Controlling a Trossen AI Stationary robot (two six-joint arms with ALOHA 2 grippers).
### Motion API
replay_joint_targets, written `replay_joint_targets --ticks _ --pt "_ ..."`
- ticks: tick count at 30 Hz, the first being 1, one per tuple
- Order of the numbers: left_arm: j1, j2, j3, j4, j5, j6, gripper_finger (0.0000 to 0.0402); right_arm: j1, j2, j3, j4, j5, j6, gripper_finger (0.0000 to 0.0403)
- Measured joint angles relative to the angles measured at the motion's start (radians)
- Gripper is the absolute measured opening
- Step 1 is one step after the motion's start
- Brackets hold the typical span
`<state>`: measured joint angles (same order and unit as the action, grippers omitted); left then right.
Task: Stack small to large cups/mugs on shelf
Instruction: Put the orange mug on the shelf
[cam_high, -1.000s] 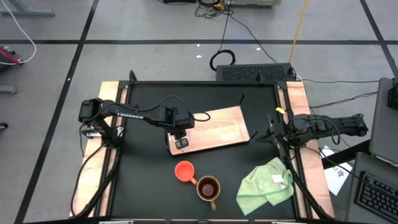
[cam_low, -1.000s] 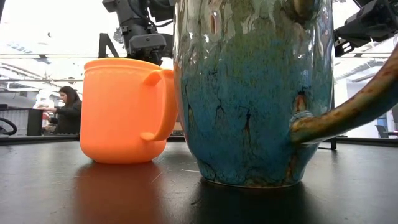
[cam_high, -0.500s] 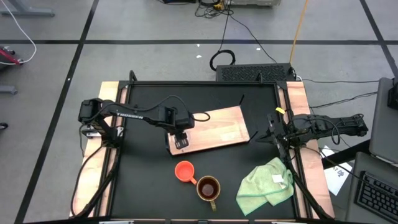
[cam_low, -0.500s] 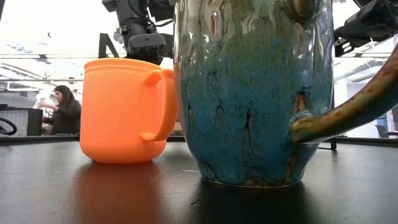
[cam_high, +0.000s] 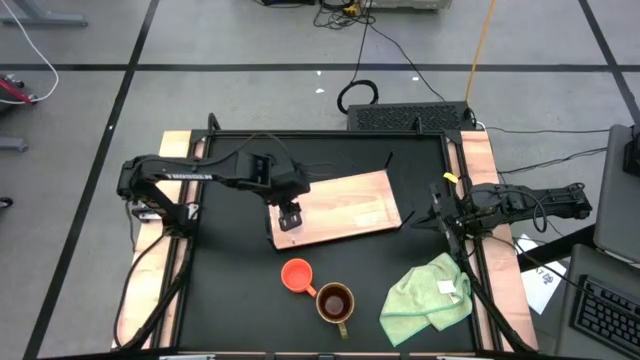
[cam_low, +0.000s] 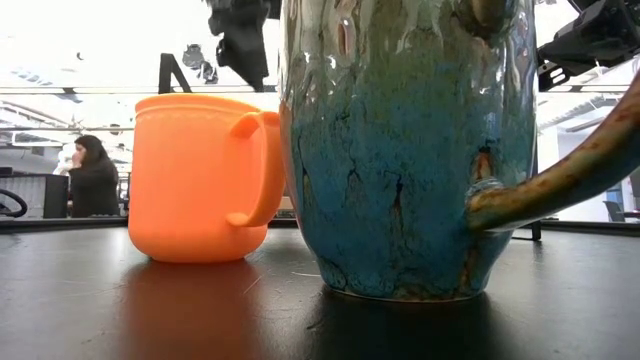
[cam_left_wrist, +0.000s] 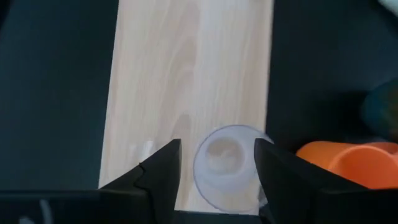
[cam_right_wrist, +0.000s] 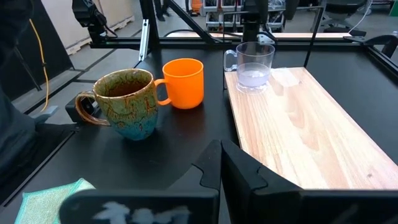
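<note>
Glass cup (cam_left_wrist: 224, 163) on shelf (cam_left_wrist: 186, 81), left tool (cam_left_wrist: 217, 163) open above.

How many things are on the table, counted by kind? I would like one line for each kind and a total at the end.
Cups and mugs: 3 (small clear glass cup, orange plastic cup, glazed brown-and-blue ceramic mug)
Boards: 1 (light wooden board)
Cloths: 1 (light green cloth)
Total: 5

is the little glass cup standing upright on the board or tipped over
Upright: the clear glass cup stands on its base at the end of the wooden board, mouth up, with the left gripper open above it.
</note>
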<state>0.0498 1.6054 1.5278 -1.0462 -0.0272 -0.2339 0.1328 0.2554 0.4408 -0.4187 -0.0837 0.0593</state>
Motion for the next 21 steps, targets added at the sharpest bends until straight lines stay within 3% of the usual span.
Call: replay_joint_targets --ticks 4,11,21 --pt "-0.005 0.000 0.048 -0.031 0.000 0.041 0.0173 0.000 0.000 0.000 0.000 0.000 0.000 0.0000" --pt "-0.013 0.002 0.072 -0.102 0.008 0.093 0.0019 0.000 0.000 0.000 -0.001 0.000 0.000 0.0000" --pt "-0.049 -0.024 0.071 -0.140 -0.006 0.080 0.0004 0.000 0.000 0.000 -0.002 0.000 0.000 0.0000"
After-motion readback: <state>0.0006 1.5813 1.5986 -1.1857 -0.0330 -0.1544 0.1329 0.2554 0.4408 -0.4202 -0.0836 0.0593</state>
